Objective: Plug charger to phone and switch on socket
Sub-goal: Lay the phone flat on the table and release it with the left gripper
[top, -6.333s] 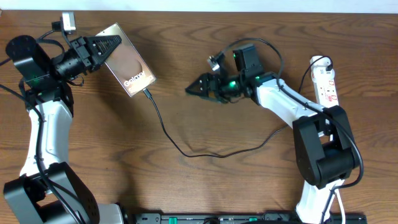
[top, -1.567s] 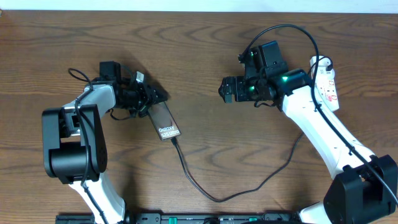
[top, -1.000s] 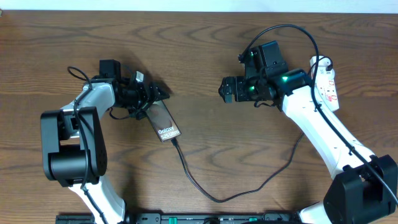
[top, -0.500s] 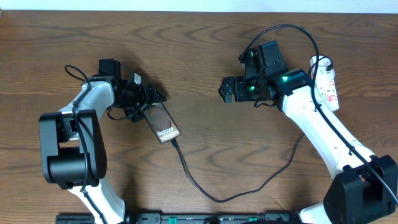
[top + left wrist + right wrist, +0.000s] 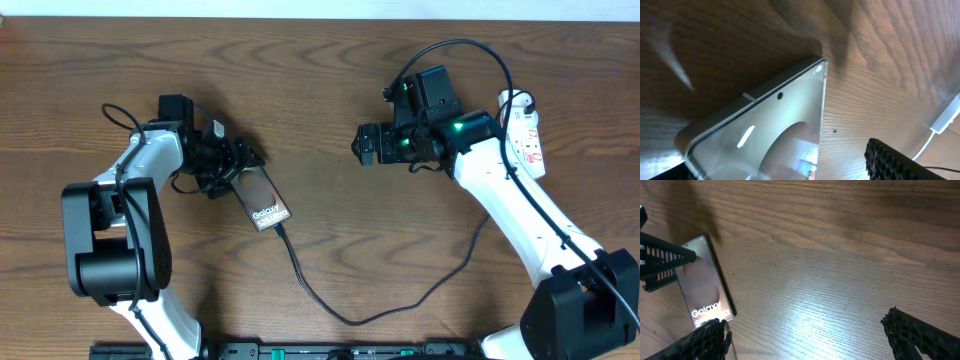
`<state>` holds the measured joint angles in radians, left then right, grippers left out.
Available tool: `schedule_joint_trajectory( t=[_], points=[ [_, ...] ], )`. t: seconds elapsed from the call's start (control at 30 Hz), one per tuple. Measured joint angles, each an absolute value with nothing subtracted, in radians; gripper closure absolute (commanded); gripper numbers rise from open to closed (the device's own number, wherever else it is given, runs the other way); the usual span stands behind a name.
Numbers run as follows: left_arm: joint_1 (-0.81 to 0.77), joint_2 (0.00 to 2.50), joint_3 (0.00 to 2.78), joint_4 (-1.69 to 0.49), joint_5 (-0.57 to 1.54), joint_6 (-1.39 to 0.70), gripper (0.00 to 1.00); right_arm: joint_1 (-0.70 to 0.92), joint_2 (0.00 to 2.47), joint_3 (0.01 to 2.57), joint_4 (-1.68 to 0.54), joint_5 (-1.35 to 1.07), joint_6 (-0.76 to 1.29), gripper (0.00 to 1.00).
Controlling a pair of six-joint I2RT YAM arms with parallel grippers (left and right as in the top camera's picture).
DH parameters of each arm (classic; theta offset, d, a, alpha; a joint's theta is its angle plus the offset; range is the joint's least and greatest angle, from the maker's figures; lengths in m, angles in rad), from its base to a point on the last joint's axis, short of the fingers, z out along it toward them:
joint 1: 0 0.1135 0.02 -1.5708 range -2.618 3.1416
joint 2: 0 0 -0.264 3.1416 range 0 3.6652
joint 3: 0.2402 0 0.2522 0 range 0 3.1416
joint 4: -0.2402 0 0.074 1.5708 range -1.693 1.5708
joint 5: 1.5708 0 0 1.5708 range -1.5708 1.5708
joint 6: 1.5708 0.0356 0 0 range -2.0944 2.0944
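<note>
The phone (image 5: 263, 198) lies flat on the wooden table, its "Galaxy" text toward the front. The charger (image 5: 345, 318), a thin black cable, loops across the table, and its plug tip (image 5: 279, 228) sits in the phone's lower end. My left gripper (image 5: 240, 160) is open astride the phone's top end. In the left wrist view bare wood shows between the phone (image 5: 765, 135) and one finger (image 5: 900, 162). My right gripper (image 5: 362, 143) hangs open above the table centre with nothing between its fingers (image 5: 920, 335). The white socket (image 5: 525, 130) lies at the far right.
A black rail (image 5: 350, 351) runs along the table's front edge. The right arm's white links (image 5: 520, 220) cross the table beside the socket. The left arm's base (image 5: 110, 260) stands at the front left. The table's back edge (image 5: 300, 18) is well behind both grippers.
My left gripper has come down and opened, and the phone it held in the air now lies on the table. The right arm has moved to the right and risen a little.
</note>
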<state>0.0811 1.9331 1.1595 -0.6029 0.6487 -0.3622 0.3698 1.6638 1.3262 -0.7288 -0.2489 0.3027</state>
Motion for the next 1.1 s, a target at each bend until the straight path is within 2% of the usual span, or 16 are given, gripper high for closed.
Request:
schedule_joint_trajectory(
  t=[0.93,1.1],
  points=[
    [0.081,1.928,1.162,-0.632,0.613,-0.362,0.16,0.37,1.664,1.326,-0.74,-0.249,0.303,0.01],
    [0.08,1.906,1.163,-0.671,0.503,-0.362,0.16,0.37,1.664,1.326,-0.748,-0.249,0.303,0.01]
  ],
)
